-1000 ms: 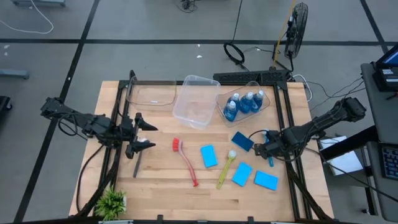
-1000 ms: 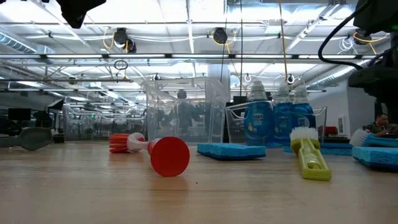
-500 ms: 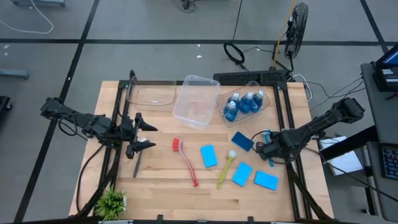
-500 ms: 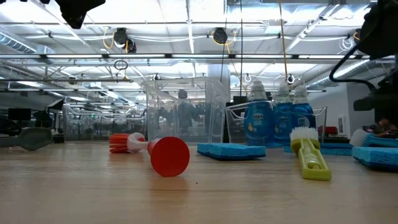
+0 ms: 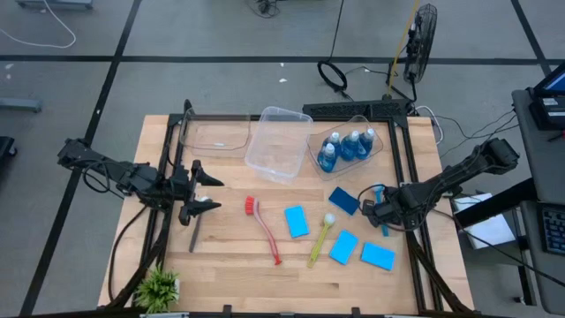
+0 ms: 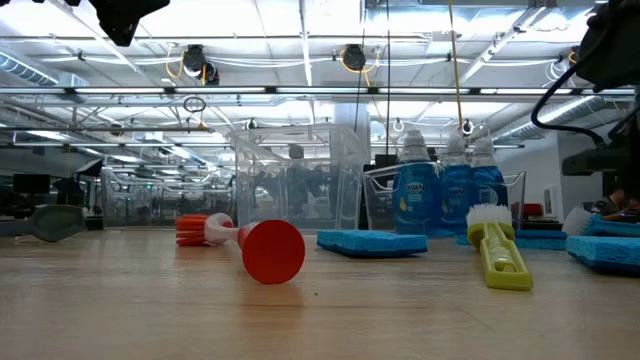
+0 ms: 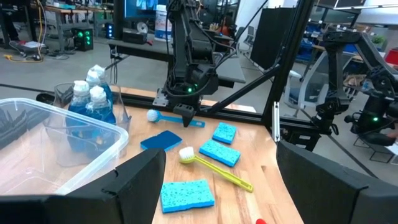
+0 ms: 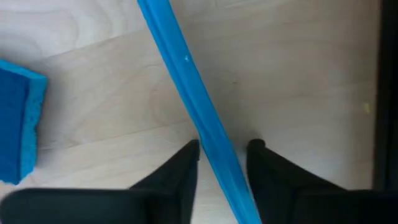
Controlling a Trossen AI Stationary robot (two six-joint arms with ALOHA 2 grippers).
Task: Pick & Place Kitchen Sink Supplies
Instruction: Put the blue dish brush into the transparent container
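Note:
My right gripper (image 5: 378, 212) is closing and points down over the blue brush (image 5: 386, 230) near the table's right edge. In the right wrist view its fingertips (image 8: 224, 146) stand on either side of the blue handle (image 8: 186, 81). The red brush (image 5: 263, 230), the yellow brush (image 5: 320, 238) and several blue sponges (image 5: 297, 222) lie flat on the wood. The grey brush (image 5: 194, 234) lies below my open left gripper (image 5: 205, 193), which hovers at the left. Bottles of blue liquid (image 5: 346, 146) stand in a clear bin. My right gripper comes from above with one finger (image 8: 189, 155) on each side of the blue brush's handle (image 8: 208, 140), lying across it partway along its length. Whether the fingers touch the handle I cannot tell. The brush lies flat on the table.
A large clear bin (image 5: 278, 141) and a shallow clear bin (image 5: 212, 132) sit at the far side. A small green plant (image 5: 159, 284) stands at the near left corner. Bare wood shows along the near edge. Dark frame rails run along both sides of the table.
My right arm has shifted slightly over the blue brush, and its gripper has come down around the handle. The brush and the other things lie where they were.

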